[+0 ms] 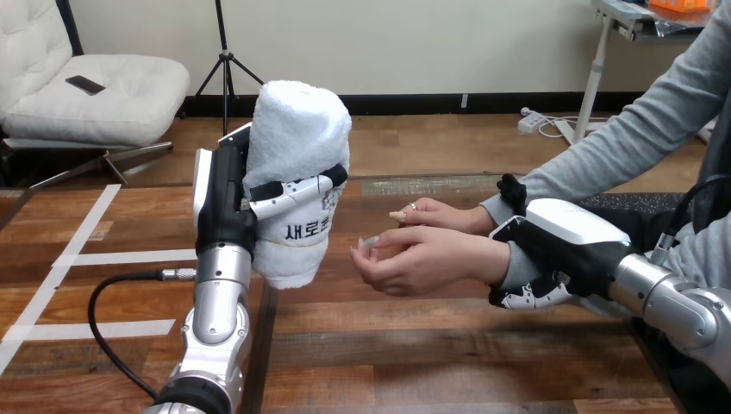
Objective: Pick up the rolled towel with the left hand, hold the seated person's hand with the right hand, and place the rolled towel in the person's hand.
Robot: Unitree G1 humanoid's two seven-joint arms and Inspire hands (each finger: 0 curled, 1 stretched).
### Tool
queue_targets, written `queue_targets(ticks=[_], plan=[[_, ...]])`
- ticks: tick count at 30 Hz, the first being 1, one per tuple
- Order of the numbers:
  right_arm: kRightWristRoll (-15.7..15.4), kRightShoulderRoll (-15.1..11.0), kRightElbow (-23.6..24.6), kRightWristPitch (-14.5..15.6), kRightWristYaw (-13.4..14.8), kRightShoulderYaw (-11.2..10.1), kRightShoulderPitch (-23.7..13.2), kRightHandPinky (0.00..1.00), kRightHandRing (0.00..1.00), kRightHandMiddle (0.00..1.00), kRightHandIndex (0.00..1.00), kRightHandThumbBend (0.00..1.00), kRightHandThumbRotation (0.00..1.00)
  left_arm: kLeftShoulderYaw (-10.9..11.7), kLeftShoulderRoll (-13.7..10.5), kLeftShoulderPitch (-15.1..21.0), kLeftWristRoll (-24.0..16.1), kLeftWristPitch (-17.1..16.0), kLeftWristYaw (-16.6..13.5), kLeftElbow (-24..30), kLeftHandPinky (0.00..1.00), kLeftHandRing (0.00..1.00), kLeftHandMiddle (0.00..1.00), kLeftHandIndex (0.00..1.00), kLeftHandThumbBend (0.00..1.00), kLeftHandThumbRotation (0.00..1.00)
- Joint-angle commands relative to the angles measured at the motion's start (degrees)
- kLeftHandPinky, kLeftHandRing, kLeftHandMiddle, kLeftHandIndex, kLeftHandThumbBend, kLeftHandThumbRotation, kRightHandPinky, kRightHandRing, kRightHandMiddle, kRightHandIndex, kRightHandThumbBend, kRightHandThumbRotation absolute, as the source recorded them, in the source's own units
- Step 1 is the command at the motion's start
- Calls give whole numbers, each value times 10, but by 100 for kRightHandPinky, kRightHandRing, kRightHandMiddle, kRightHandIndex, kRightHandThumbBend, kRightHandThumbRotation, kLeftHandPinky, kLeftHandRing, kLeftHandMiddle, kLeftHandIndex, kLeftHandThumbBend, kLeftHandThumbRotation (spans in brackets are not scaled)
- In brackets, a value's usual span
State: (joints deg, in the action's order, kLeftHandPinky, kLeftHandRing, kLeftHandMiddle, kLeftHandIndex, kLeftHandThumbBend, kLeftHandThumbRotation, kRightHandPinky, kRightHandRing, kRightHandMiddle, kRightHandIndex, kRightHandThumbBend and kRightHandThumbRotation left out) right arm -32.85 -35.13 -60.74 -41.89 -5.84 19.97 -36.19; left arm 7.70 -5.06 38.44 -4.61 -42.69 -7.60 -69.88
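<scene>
My left hand [226, 197] holds the white rolled towel [296, 177] upright above the table, its fingers [293, 194] curled round the roll's middle. The person's hand [427, 256] reaches in from the right, palm sideways and fingers loosely bent, a short way right of the towel and apart from it. My right hand [556, 237] is clasped on the person's wrist, its fingers [534, 296] curling under the grey sleeve and a dark thumb tip showing above it.
The wooden table [414, 345] stretches below both arms. White tape strips [103, 257] cross its left part. A black cable [108, 285] loops beside my left forearm. The person's sleeved arm [638, 138] comes in from the upper right.
</scene>
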Motion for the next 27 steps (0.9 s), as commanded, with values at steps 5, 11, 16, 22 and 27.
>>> queue_targets(ticks=[5,11,16,22,27], plan=[[0,16,25,-6,6,1,-50,30,34,40,45,48,1,-2,7,50,3,-18,-1,10,37,40,42,41,60,0],[-1,18,29,-3,3,1,-52,31,35,41,46,48,1,-4,8,51,-2,-18,-6,10,36,39,42,41,60,0],[-5,19,31,-4,4,2,-54,32,36,41,46,48,1,-4,9,52,-3,-15,-8,10,36,39,42,41,60,0],[-6,23,32,-9,7,0,-56,32,36,41,46,49,1,-5,10,53,-5,-13,-10,11,36,39,42,41,60,0],[-6,25,33,-8,6,0,-57,31,35,41,46,49,0,-5,11,53,-6,-12,-12,10,37,40,42,42,60,0]])
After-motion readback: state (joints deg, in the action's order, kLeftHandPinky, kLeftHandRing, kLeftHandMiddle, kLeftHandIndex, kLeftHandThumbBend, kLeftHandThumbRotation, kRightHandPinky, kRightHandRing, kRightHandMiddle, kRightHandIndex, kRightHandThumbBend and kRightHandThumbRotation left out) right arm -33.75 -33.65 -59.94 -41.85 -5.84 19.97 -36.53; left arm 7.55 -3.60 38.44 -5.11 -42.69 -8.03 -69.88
